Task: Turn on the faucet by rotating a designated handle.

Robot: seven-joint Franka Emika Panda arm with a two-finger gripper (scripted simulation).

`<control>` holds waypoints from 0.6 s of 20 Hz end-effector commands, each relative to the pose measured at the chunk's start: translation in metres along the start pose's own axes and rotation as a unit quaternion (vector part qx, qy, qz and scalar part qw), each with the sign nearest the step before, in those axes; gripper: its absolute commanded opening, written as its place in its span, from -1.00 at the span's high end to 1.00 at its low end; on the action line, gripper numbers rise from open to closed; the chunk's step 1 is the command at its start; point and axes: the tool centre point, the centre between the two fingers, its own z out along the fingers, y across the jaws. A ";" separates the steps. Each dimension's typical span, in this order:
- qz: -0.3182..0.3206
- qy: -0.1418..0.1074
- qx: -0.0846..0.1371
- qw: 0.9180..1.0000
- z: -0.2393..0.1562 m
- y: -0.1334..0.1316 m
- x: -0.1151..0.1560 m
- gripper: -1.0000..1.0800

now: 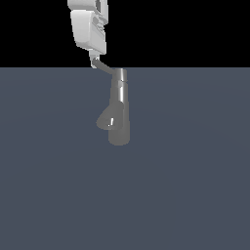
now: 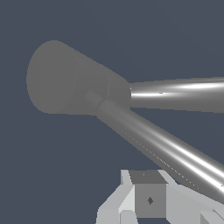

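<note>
One white gripper [image 1: 93,62] hangs at the exterior view's upper left, its tip right at the outer end of the handle [image 1: 108,68]; whether its jaws are spread or pinching the rod cannot be told. To its right, the thin handle slants down to the top cap of the faucet [image 1: 118,110], which stands upright near the middle of the plain blue-grey surface [image 1: 195,171], fat spout angled toward the exterior view's left. No writing shows.
</note>
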 end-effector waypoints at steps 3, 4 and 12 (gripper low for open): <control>0.001 0.001 -0.006 1.000 -0.001 0.013 0.011 1.00; 0.001 0.001 -0.006 1.000 -0.001 0.015 0.013 1.00; -0.001 0.001 -0.008 1.000 -0.008 0.033 0.027 1.00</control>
